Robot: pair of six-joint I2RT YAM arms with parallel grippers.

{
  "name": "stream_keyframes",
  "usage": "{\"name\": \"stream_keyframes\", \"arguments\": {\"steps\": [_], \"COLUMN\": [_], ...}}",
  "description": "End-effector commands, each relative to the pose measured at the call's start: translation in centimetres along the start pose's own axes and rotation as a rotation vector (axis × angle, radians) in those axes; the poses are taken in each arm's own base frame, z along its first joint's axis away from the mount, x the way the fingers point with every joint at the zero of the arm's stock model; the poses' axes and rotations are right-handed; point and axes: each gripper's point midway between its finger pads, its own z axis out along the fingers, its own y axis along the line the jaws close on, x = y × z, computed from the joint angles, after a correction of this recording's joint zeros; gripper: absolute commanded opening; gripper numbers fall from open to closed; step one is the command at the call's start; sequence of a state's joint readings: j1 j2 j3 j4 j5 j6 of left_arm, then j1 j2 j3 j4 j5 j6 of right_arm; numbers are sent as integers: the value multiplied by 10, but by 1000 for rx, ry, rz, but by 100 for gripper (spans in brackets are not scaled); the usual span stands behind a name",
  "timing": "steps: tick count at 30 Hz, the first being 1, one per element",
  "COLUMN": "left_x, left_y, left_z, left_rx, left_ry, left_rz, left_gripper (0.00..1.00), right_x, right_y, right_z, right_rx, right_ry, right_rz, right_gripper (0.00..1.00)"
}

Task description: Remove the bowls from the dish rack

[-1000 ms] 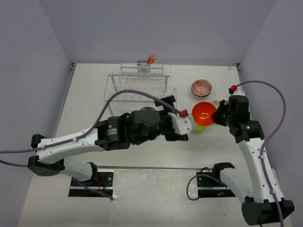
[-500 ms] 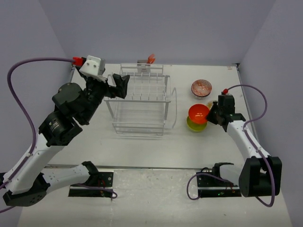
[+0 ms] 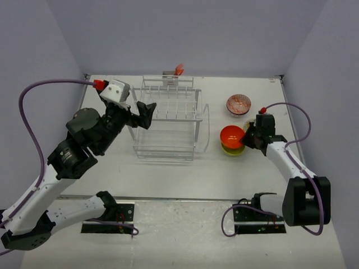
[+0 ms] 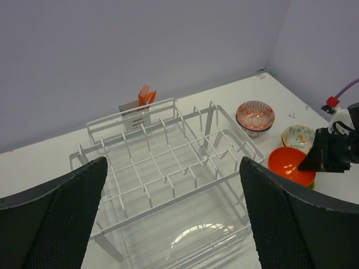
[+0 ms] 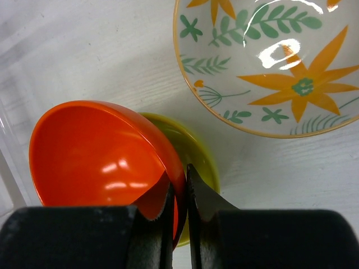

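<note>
A: Placement of orange bowl (image 3: 232,135): centre right of the top view, seated in lime green bowl (image 5: 197,157), right of dish rack (image 3: 166,119). Clamped at the near rim by right gripper (image 5: 179,175), jaws together on the wall.

B: Then release, probably. Open straight apart, without twisting, to avoid tipping it out of the nest.

A: And lift clear upward before swinging; floral bowl (image 5: 269,67) just beside, upper right of the wrist view.

B: And left gripper (image 3: 140,110)?

A: Upper left of the top view, over the rack's left edge, jaws wide apart, holding nothing. No bowls visible in the slots from its wrist view.

B: Worth checking the lower tier before calling it done.
</note>
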State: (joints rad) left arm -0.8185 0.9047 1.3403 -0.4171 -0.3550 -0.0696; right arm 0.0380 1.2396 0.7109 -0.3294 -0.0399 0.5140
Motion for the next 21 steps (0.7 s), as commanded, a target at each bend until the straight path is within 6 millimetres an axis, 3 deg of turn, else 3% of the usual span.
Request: {"name": "stream_keyframes", "arguments": {"steps": [1, 9, 14, 21], "left_x": [-6, 11, 14, 13], "left_y": [1, -4, -6, -6], "left_z": [-3, -1, 0, 0], "left_rx": [-2, 19, 29, 28], "left_ry": [-38, -9, -7, -6], "left_rz": [-39, -49, -51, -51], "left_gripper": [100, 100, 100, 100], "right_x": [-9, -5, -3, -1], "right_y": [8, 4, -2, -6], "right_z": [2, -2, -8, -17], "right_rx": [-40, -31, -14, -13], "right_ry": [-35, -29, -34, -39], "right_rz": [16, 24, 25, 31], "right_gripper": [9, 9, 22, 28]}}
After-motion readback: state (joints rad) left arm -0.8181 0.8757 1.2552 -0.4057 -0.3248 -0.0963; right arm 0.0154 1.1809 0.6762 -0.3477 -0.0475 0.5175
